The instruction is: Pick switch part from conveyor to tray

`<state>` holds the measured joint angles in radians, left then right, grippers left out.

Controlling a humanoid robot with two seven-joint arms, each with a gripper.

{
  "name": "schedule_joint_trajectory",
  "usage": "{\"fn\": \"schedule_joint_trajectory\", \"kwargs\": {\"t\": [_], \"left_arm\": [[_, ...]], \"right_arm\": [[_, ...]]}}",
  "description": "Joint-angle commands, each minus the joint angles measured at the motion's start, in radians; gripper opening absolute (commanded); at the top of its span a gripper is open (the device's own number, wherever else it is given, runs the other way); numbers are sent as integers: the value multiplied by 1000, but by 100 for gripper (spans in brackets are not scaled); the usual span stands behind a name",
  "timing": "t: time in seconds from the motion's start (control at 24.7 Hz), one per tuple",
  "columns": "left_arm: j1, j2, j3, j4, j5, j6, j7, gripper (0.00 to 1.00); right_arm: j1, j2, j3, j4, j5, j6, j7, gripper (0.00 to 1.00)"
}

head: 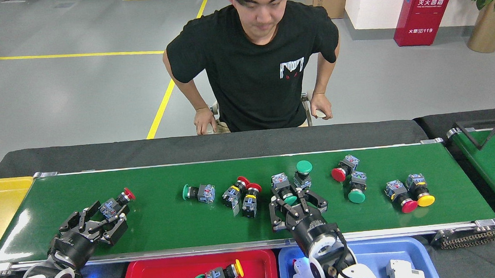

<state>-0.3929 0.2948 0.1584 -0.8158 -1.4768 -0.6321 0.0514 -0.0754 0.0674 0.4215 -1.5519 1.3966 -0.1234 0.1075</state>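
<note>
The conveyor carries scattered switch parts. At 6 o'clock, a red tray holds several switches; a blue tray holds white parts. Both hands are spread: left hand around a red-capped switch, right hand around a green-capped switch.

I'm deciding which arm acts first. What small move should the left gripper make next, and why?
Probably ease the left gripper a little farther forward and close. Its open fingers already reach around the blue-grey body of the red-capped switch at the conveyor's left end, and no other part lies close enough to get caught.
</note>
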Motion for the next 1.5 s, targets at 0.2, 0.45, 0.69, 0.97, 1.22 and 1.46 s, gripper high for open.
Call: {"fn": "schedule_joint_trajectory", "kwargs": {"t": [0.2, 0.45, 0.69, 0.97, 1.22, 1.46], "left_arm": [[-3, -10, -14, -19, 6, -15, 84, 7], [221, -2, -13, -368, 66, -153, 76, 6], [621, -14, -19, -795, 95, -153, 71, 19], [733, -175, -22, -873, 90, -153, 70, 100], [732, -232, 208, -881, 93, -153, 71, 100], [737, -246, 331, -865, 96, 74, 68, 100]], "right_arm": [[63, -18, 155, -86, 28, -65, -31, 99], [65, -24, 46, -89, 21, -61, -34, 99], [143, -12, -320, -103, 18, 1, -114, 99], [241, -23, -526, -99, 13, 48, -190, 99], [233, -26, -504, -100, 7, 39, -184, 99], [213, -26, -331, -102, 10, 47, -103, 99]]}}
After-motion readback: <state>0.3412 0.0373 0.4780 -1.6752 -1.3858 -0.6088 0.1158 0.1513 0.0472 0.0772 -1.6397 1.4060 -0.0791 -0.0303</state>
